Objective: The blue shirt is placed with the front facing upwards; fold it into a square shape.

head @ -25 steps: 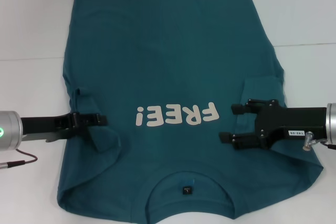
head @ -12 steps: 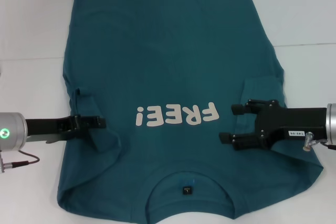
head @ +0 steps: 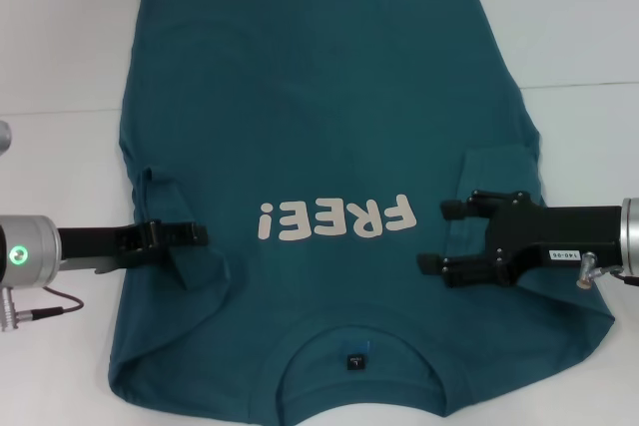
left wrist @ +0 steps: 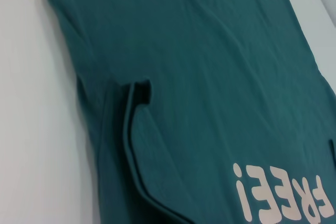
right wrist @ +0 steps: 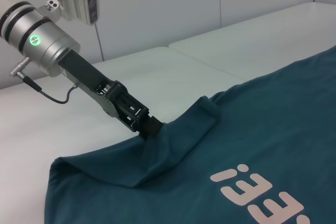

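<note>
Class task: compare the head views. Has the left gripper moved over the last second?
Yes, slightly. Against the shirt's lettering, the left gripper, still open over the blue shirt's folded-in sleeve, has shifted a little toward the collar end.

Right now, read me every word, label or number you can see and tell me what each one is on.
"FREE!": cream lettering on the chest of the blue shirt, upside down in the head view.
Small dark inner label at the shirt's neckline: too small to read.
White sticker on the arm behind the right claw: printed characters, too small to read.
Nothing readable on the left claw.
</note>
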Action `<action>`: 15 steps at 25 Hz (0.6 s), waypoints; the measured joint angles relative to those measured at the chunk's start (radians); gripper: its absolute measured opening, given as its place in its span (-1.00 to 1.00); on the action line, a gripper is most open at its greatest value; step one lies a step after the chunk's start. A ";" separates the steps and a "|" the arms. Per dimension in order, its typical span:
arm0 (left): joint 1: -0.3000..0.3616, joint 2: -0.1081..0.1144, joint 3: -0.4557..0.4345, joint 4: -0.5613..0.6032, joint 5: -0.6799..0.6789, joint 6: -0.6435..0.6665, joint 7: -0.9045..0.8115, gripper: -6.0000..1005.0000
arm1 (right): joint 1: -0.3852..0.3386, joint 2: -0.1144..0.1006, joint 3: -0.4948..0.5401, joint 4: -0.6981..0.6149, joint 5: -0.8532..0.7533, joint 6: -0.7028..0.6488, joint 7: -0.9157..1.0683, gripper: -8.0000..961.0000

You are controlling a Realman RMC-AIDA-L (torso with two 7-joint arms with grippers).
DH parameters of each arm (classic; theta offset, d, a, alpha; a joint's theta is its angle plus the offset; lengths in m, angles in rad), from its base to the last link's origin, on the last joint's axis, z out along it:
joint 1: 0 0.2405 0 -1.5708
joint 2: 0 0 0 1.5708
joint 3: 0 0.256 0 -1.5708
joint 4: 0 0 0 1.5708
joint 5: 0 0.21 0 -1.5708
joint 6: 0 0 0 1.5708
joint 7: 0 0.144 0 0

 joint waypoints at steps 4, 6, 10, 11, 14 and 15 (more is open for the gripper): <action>-0.001 -0.003 0.000 -0.001 0.000 -0.013 0.000 0.34 | -0.002 0.000 0.000 0.000 0.000 0.000 0.000 0.92; 0.000 -0.005 0.000 -0.001 0.000 -0.024 0.000 0.31 | -0.004 0.000 0.000 0.000 0.000 0.000 0.000 0.92; 0.004 -0.007 0.000 -0.003 0.000 -0.034 0.000 0.18 | -0.006 0.000 0.000 0.000 0.000 0.000 0.000 0.92; 0.005 -0.007 0.000 -0.003 0.000 -0.035 0.000 0.08 | -0.006 0.000 0.000 0.000 0.000 0.000 0.000 0.92; 0.009 -0.007 0.000 -0.003 0.000 -0.035 0.000 -0.21 | -0.006 0.000 0.000 0.000 0.000 0.000 0.000 0.92; 0.009 -0.007 0.000 -0.003 0.000 -0.035 0.000 -0.29 | -0.006 0.000 0.000 0.000 0.000 0.000 0.000 0.92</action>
